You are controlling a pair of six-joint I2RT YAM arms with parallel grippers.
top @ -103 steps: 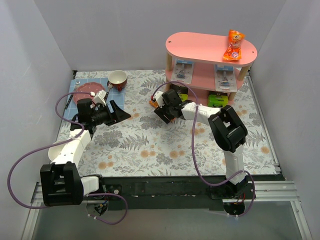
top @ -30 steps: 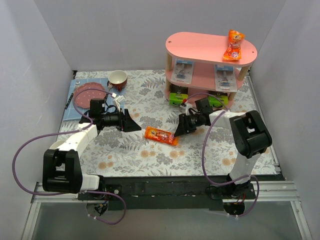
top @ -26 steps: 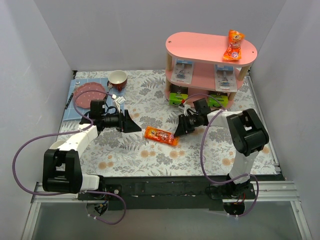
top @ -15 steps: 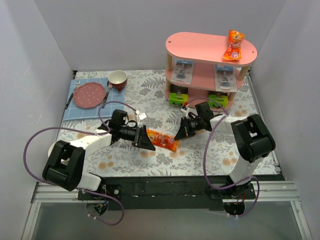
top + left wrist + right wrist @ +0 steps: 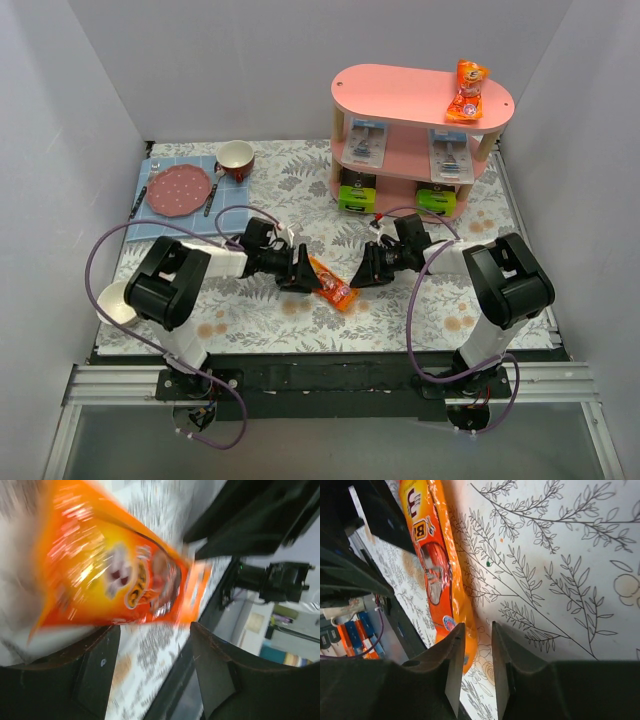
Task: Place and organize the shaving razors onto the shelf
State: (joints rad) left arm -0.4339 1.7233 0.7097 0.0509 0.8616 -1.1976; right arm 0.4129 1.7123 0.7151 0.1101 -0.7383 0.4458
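The pink shelf (image 5: 400, 95) stands at the far right. Two clear blister razor packs (image 5: 368, 140) (image 5: 450, 152) lean on its middle tier. Two dark razor boxes with lime-green ends (image 5: 352, 196) (image 5: 435, 198) lie on the bottom tier. My left gripper (image 5: 300, 271) (image 5: 155, 630) is open, its jaws wide, right by an orange razor pack (image 5: 333, 283) (image 5: 115, 575) on the table. My right gripper (image 5: 365, 271) (image 5: 477, 626) is at the pack's (image 5: 437, 565) other side, jaws narrowly open over bare cloth, its left finger at the pack's edge.
A second orange razor pack (image 5: 467, 90) lies on the shelf's top board. A pink plate (image 5: 180, 186) on a blue mat and a red mug (image 5: 236, 158) sit at the far left. A white bowl (image 5: 113, 301) is by the left arm.
My left arm has swung right from near the plate to the orange pack. The pack has turned and slid a little toward the near edge. The right gripper has shifted slightly nearer.
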